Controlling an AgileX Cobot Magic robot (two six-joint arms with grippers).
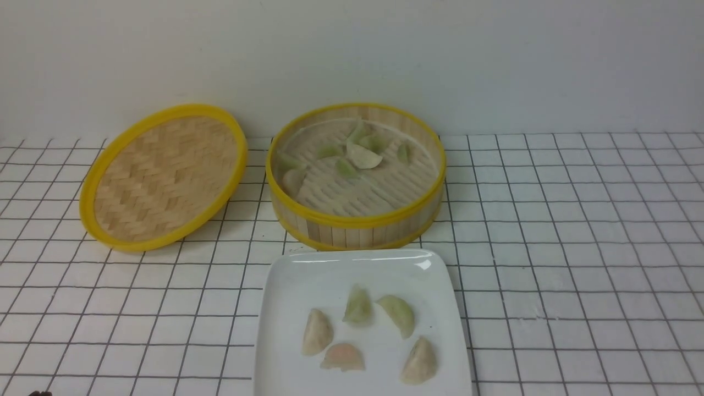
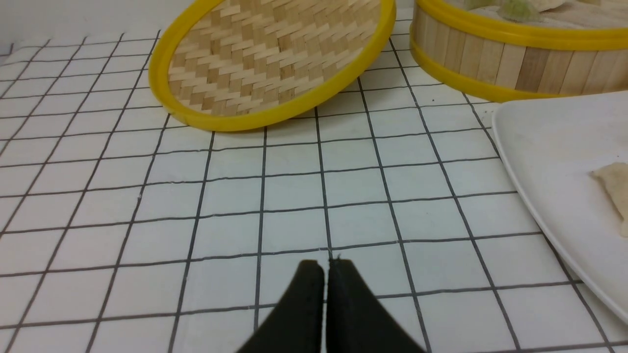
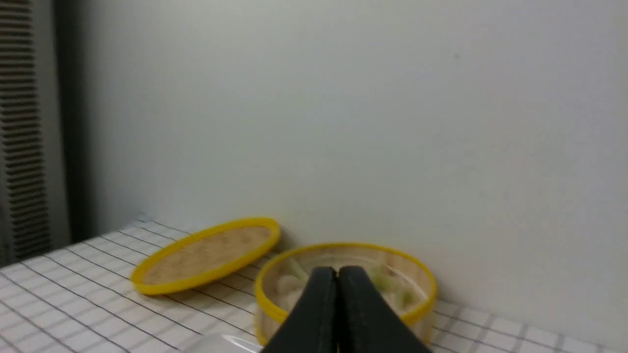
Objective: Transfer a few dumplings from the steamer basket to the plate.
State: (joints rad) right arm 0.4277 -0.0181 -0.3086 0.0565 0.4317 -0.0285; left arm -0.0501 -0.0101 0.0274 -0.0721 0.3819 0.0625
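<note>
Pressing their jaws together on nothing, the left gripper (image 2: 325,267) and right gripper (image 3: 337,272) hang apart from the food. Five dumplings (image 1: 358,306) lie on the plate (image 1: 308,275), just near of the steamer basket (image 1: 352,225); its lid (image 1: 165,176) leans left.

Front view crops the plate (image 1: 286,308) at its near edge, below the five dumplings. Left wrist view shows one dumpling (image 2: 615,189) on the plate, half cut off. Right wrist view blurs the steamer basket's (image 3: 343,274) contents.
</note>
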